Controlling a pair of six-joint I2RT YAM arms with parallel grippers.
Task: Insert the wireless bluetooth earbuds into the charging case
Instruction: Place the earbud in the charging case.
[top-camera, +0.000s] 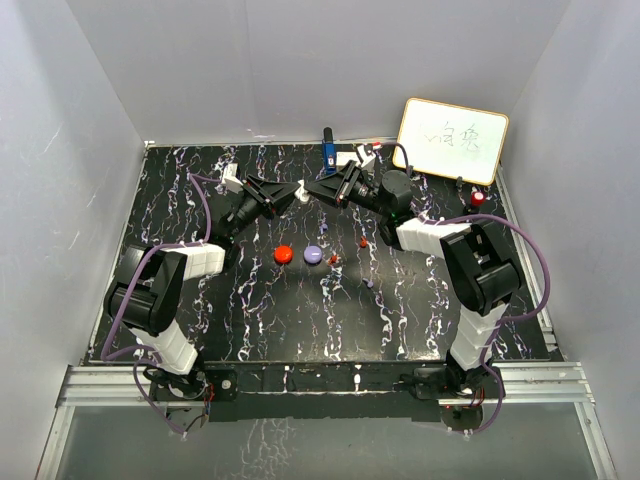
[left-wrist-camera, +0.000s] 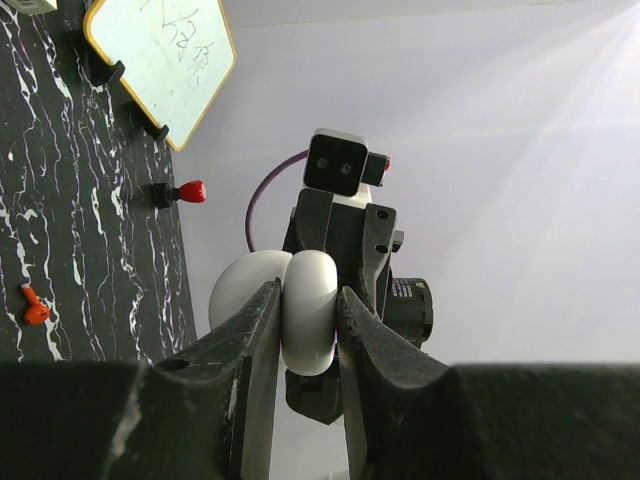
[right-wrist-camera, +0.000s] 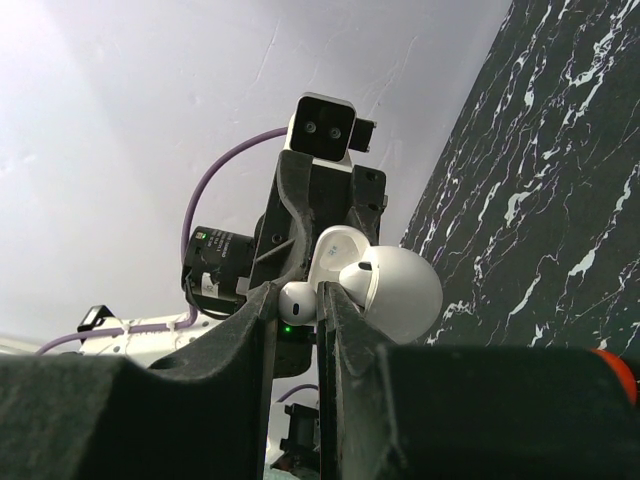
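Left tool (left-wrist-camera: 307, 297) grips the white charging case (left-wrist-camera: 309, 330); right tool (right-wrist-camera: 297, 294) pinches a white earbud (right-wrist-camera: 298, 303).

White walls (top-camera: 300, 60), black marbled table (top-camera: 300, 310)

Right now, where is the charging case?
The charging case is clamped in the left hand, over the table's far middle in the top view, facing the earbud in the right hand.

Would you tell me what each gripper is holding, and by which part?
The left fingers clamp the white case across its broad sides. The right fingers pinch a white earbud across its body, close to the case.
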